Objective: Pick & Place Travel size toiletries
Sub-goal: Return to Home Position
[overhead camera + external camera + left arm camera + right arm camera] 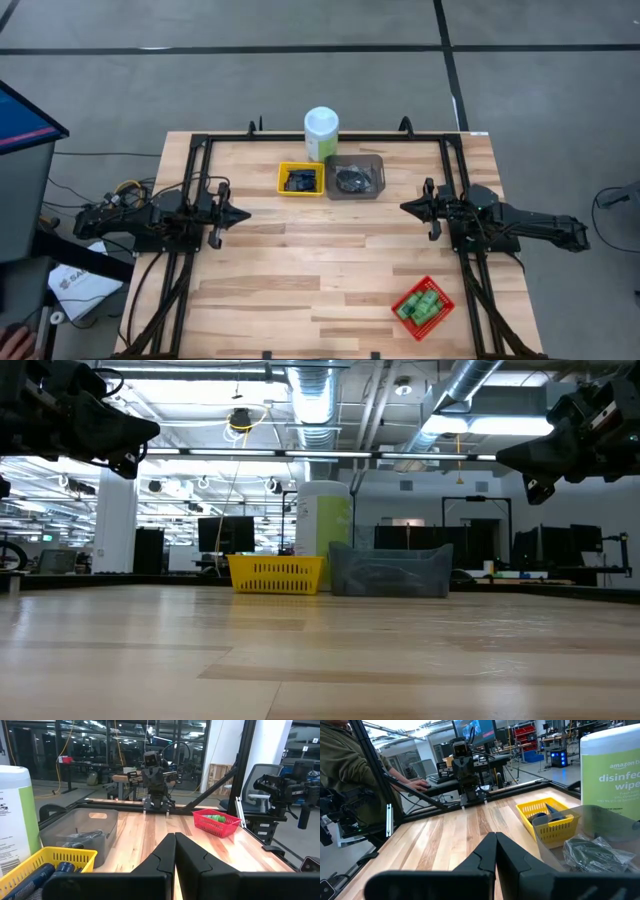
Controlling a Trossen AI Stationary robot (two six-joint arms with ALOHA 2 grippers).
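Bright green bottles [421,304] lie in a red tray [441,295] near the table's near right corner; they show too in the left wrist view [214,818]. Dark blue tubes [300,181] fill a yellow tray [284,179] at the far middle, seen as well in the left wrist view [47,872]. A clear plastic bag of dark items sits in a grey tray [377,163]. My left gripper [246,213] hovers shut at the table's left, my right gripper [404,207] shut at the right; both hang above the table, touching nothing.
A tall pale green canister with a white lid [321,133] stands behind the two far trays. Bare wood lies between the grippers and toward the near edge. A person in an olive top [345,770] sits beyond the table's left side.
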